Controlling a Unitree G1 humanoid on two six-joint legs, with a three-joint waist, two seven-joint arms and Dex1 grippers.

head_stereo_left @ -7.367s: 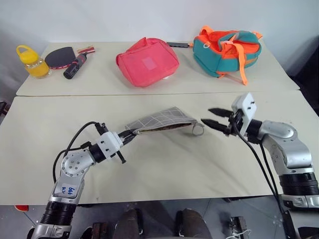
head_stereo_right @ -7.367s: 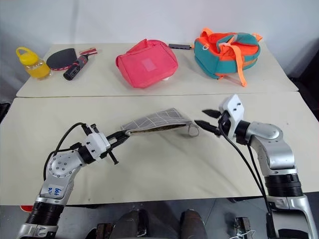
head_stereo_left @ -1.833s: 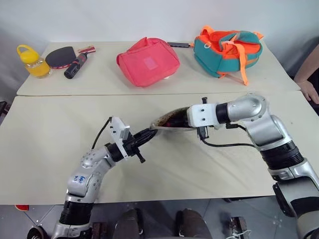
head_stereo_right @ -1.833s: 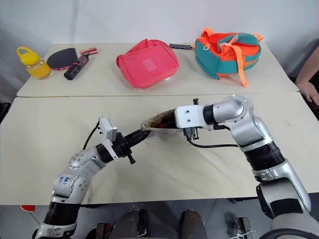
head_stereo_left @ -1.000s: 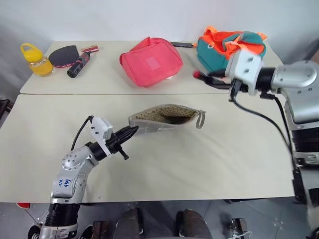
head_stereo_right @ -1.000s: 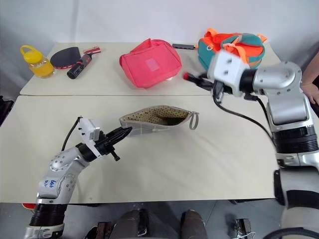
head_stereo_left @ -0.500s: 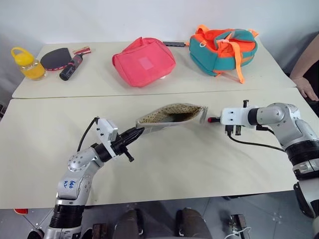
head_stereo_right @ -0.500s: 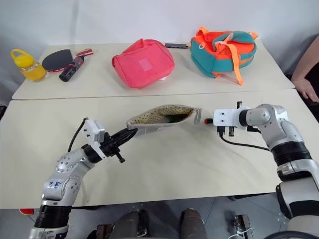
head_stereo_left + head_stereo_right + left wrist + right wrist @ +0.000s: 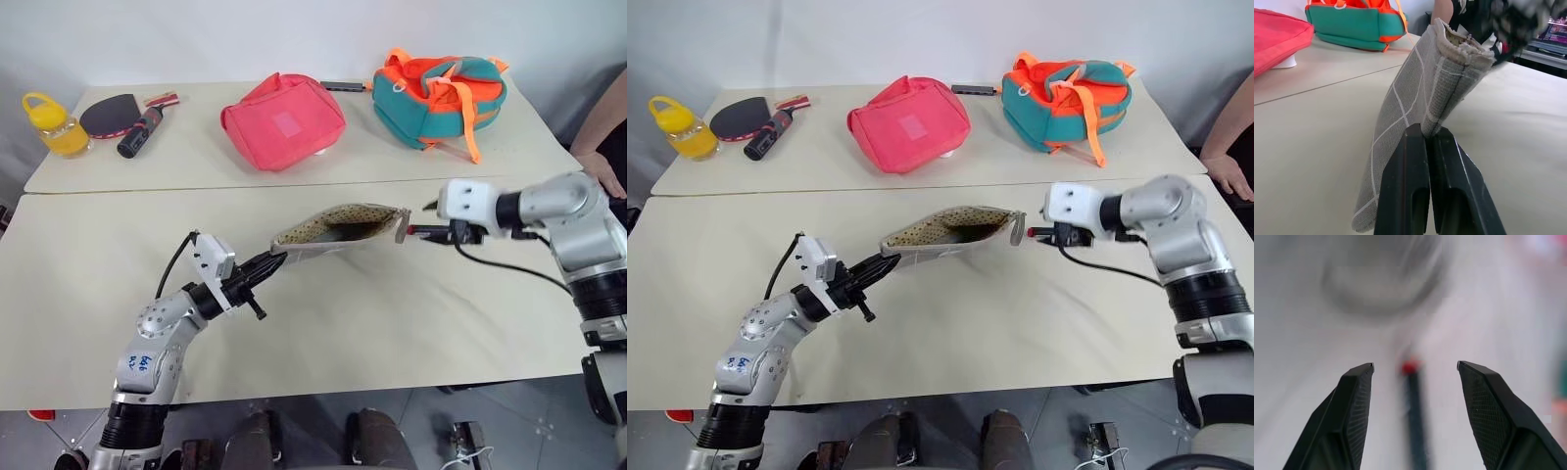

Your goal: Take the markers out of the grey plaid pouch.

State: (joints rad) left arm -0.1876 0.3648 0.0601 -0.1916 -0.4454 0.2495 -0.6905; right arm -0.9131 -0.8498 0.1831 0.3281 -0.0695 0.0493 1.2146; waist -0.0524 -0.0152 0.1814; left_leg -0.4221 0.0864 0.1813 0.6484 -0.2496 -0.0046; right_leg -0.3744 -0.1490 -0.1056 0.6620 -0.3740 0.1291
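The grey plaid pouch hangs lifted over the near table, its mouth gaping to show beige dotted lining and something dark inside. My left gripper is shut on the pouch's left corner, and the fabric is pinched between its fingers. My right gripper stands open just right of the pouch's loop end. A dark marker with a red end lies between the spread fingers and touches neither. In the right eye view that marker sits just under the right gripper.
On the far table are a pink-red bag, a teal and orange backpack, a yellow jar, a paddle and a black-and-red cylinder. A person's hand rests at the right edge.
My right gripper moved a little lower by the marker beside the pouch's loop, then spread its fingers off it. My left gripper has kept its hold on the pouch.
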